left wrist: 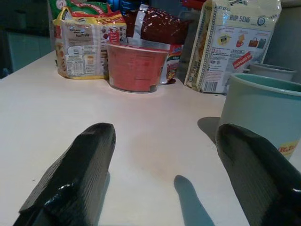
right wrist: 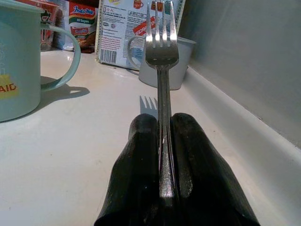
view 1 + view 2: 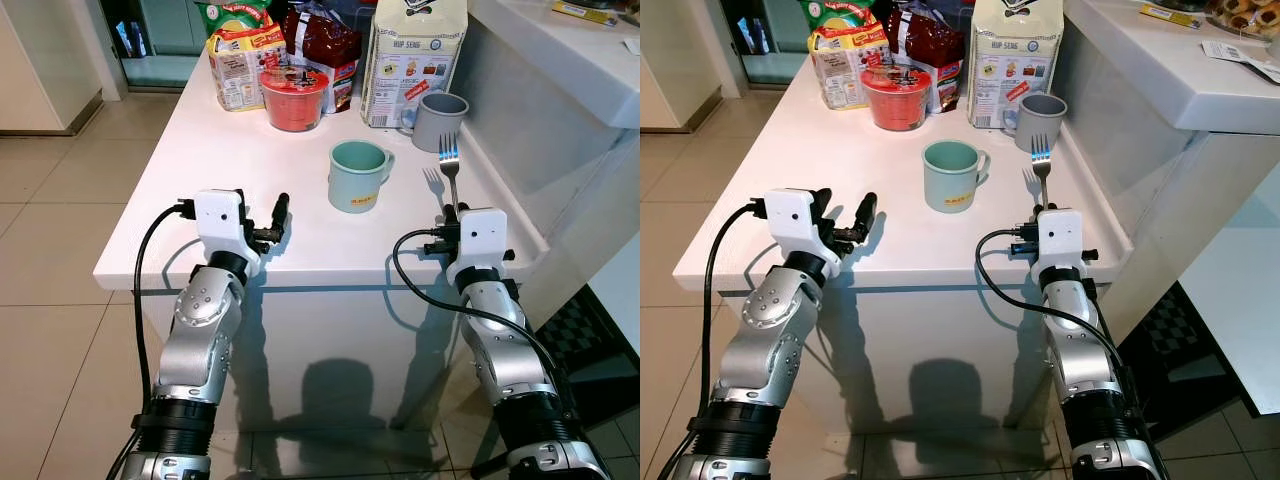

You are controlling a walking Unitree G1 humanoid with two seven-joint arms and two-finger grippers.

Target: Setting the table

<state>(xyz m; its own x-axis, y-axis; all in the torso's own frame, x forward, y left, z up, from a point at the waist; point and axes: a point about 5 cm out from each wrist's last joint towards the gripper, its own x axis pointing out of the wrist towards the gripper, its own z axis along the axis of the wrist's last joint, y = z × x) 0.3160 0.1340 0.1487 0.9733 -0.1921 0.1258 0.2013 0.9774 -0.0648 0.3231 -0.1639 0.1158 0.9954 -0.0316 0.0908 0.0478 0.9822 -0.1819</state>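
My right gripper (image 3: 452, 214) is shut on the handle of a metal fork (image 3: 449, 163), low over the right side of the white table (image 3: 190, 190). The fork (image 2: 161, 52) points straight ahead, tines toward a grey mug (image 3: 438, 120), with its shadow on the tabletop. A pale green mug (image 3: 356, 175) with a yellow label stands mid-table, just left of the fork. Near the table's front left edge, my left gripper (image 3: 264, 218) is open and holds nothing; its wrist view has the green mug (image 1: 263, 113) ahead beside one finger.
At the far end stand a red tub (image 3: 295, 97), noodle packets (image 3: 240, 62), a dark red bag (image 3: 325, 45) and a tall paper sack (image 3: 412, 60). A raised white counter (image 3: 560, 60) walls the table's right side. Tiled floor lies to the left.
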